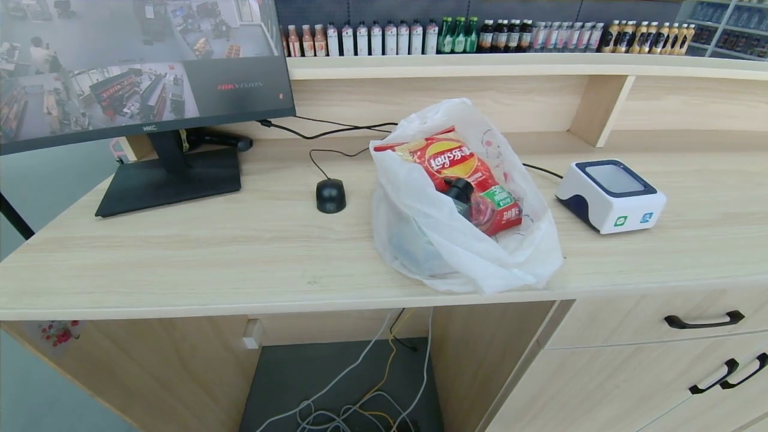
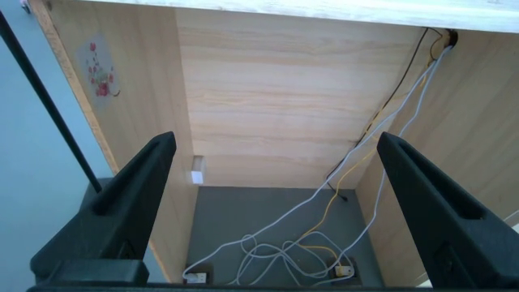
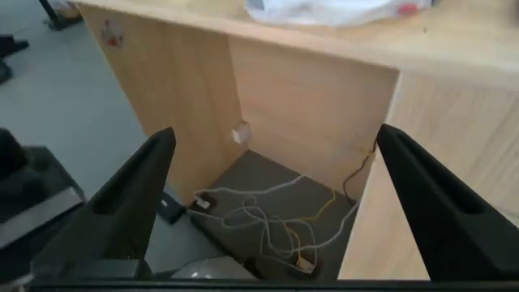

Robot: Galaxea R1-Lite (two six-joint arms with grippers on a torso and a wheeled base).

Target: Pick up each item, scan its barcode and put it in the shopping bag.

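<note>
White plastic, your shopping bag sat near the front edge of the counter, about midway along it, with a red chip packet and a dark bottle inside. Your scanner stood just beside it, toward the right end. Your left gripper and right gripper hung below the counter, fingers spread wide, holding nothing.
</note>
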